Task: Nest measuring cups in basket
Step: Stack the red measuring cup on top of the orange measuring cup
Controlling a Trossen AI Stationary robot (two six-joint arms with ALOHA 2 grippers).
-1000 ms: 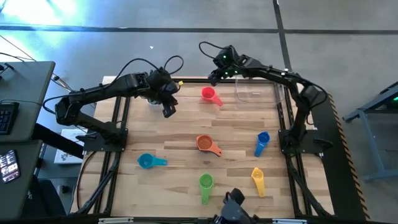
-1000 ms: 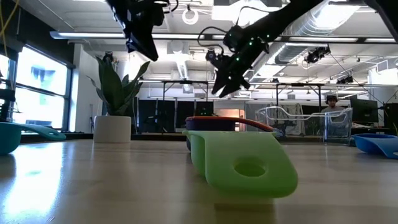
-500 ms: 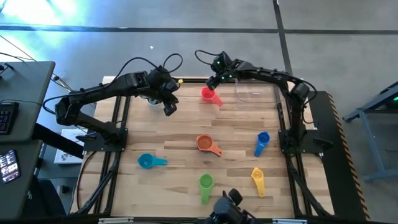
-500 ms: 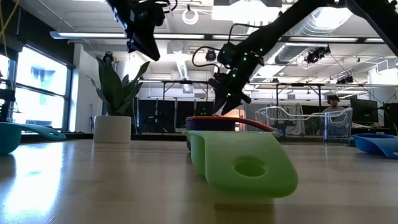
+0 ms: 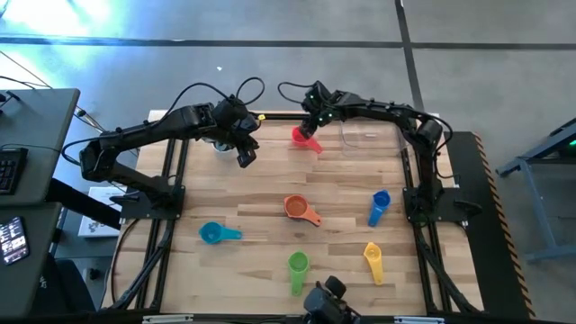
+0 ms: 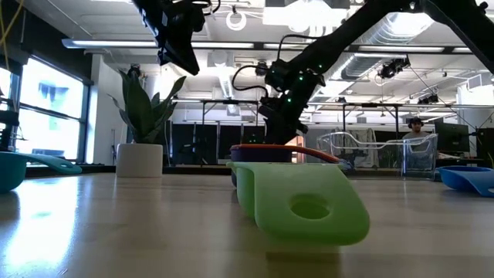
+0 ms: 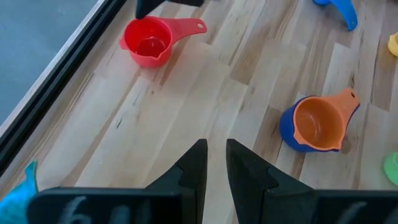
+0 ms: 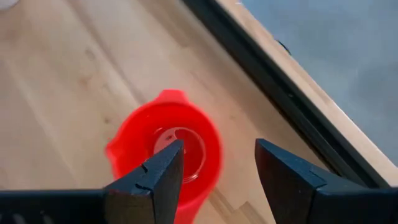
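The red cup (image 5: 303,137) stands upright on its base near the table's far edge, with the clear basket (image 5: 360,135) to its right. My right gripper (image 5: 309,124) is open just above the red cup (image 8: 199,124), one finger over the bowl and the other beyond its rim. The orange cup (image 7: 317,121) sits nested in a purple one (image 7: 287,127) at mid-table. Blue (image 5: 379,205), teal (image 5: 216,234), green (image 5: 298,265) and yellow (image 5: 373,259) cups lie apart nearer the front. My left gripper (image 5: 244,160) hangs in the air over the far left, slightly open and holding nothing.
A white potted plant (image 6: 143,123) stands at the far left, under my left arm. The table's dark frame rail runs just behind the red cup. Bare wood lies between the red cup and the orange cup.
My right gripper has moved down to just over the red cup, staying open. The cups and the left arm have kept still.
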